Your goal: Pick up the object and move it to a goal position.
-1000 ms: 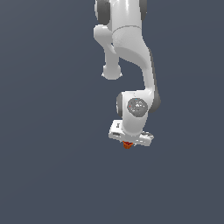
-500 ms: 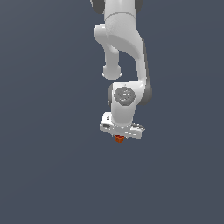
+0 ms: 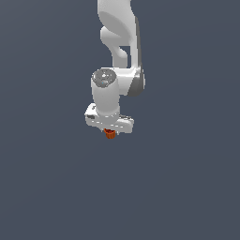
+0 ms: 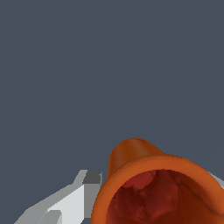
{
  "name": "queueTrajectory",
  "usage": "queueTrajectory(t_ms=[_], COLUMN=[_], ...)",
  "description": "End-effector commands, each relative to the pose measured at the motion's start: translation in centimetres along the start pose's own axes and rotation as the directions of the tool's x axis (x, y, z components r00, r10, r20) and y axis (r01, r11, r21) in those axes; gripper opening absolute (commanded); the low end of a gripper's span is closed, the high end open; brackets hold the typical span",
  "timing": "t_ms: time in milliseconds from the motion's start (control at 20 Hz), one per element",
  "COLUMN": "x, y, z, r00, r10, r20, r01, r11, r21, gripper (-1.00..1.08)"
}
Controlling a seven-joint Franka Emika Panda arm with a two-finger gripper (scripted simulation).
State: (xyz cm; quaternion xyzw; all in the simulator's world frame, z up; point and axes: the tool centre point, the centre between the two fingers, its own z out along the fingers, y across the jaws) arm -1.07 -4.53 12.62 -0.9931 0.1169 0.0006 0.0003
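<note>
You can see the white robot gripper [image 3: 110, 132] pinching the tiny orange-red cup [image 3: 110, 134] from both sides. The cup hangs just under the white arm [image 3: 117, 51], near the middle of the exterior view. You cannot read any writing anywhere.

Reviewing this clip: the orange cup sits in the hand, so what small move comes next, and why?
Probably keep the grip and carry on toward the goal. The orange cup sits tucked under the white hand, and the wrist view shows one finger against its side. No goal marker appears in either view, so the direction cannot be told.
</note>
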Motion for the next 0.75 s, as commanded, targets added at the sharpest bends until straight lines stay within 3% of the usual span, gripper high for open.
queueTrajectory(t_ms=[0, 350, 700], x=[-0.6, -1.7, -1.9], y=[2.3, 7.3, 9.2], z=[-1.5, -4.6, -5.8], r00=[1.000, 1.000, 1.000], r10=[0.000, 0.000, -0.001], r20=[-0.001, -0.001, -0.001], r01=[0.000, 0.000, 0.001], r11=[1.000, 1.000, 1.000], r21=[0.001, 0.001, 0.001], gripper=[-1.00, -1.00, -1.00])
